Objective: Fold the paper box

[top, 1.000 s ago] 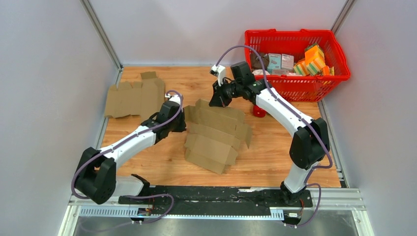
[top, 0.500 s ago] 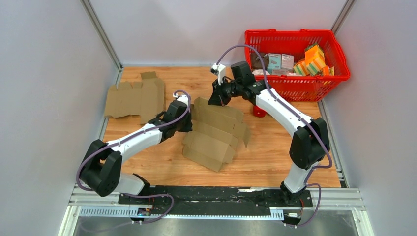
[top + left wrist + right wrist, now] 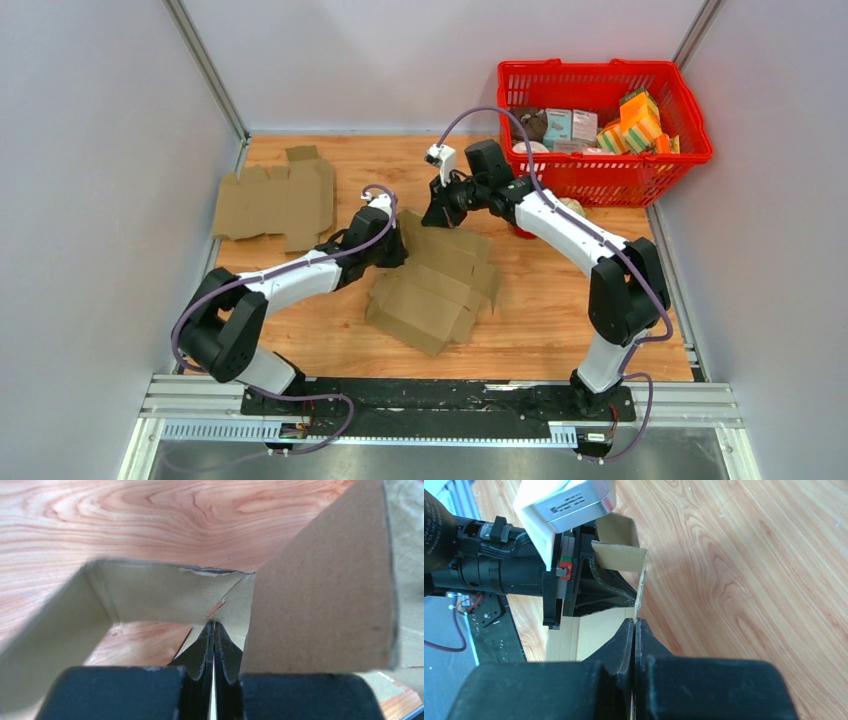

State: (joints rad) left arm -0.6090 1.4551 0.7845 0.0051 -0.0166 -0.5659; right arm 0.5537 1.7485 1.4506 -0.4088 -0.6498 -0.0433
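A brown cardboard box blank [image 3: 435, 280] lies partly folded in the middle of the wooden table. My left gripper [image 3: 392, 240] is shut on the blank's left edge; in the left wrist view its fingertips [image 3: 214, 630] pinch a panel with flaps [image 3: 325, 580] standing up around them. My right gripper [image 3: 436, 212] is shut on the blank's far top edge; in the right wrist view [image 3: 634, 625] it pinches a thin upright cardboard edge [image 3: 640, 592], with the left gripper's body [image 3: 574, 575] just beyond it.
A second flat cardboard blank [image 3: 275, 200] lies at the table's back left. A red basket [image 3: 600, 120] with packaged goods stands at the back right. A small red object [image 3: 525, 228] sits under the right arm. Grey walls close in on both sides.
My left gripper has moved right, pushing the blank's left edge inward. The blank has bunched up and become narrower. My right gripper has shifted slightly down and left.
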